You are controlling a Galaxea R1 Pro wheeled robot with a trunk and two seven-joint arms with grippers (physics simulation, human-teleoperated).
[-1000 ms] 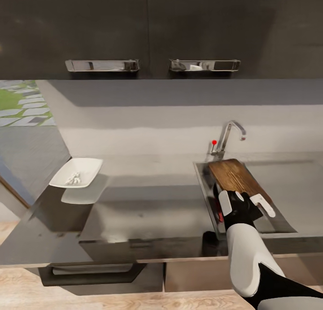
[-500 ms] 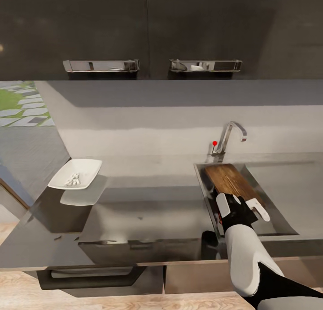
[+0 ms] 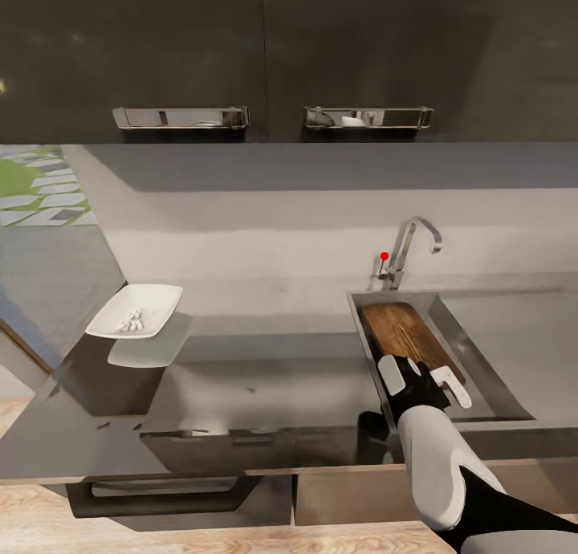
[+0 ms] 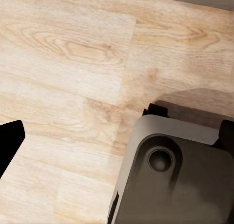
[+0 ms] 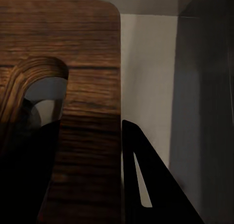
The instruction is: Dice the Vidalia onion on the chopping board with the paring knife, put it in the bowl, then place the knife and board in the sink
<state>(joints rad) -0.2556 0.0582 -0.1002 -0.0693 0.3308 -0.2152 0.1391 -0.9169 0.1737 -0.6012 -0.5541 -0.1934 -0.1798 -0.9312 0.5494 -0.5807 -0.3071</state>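
The right jaws are clenched on the near end of the board, one finger along its edge beside the slot hole, the other in the hole. The board lies lengthwise in the sink, its far end toward the faucet and its near end raised in the grip (how much of it rests on the basin floor I cannot tell). So the step in hand looks like the last one, setting the board into the sink. The knife I cannot make out. Left across the surface, well apart from the sink, the bowl holds pale bits, probably the diced onion. The next move, I judge, is to lower the near end, release, and back straight out. The left wrist view looks down at wood floor and the robot's base; whether those jaws are released or clenched I cannot tell.
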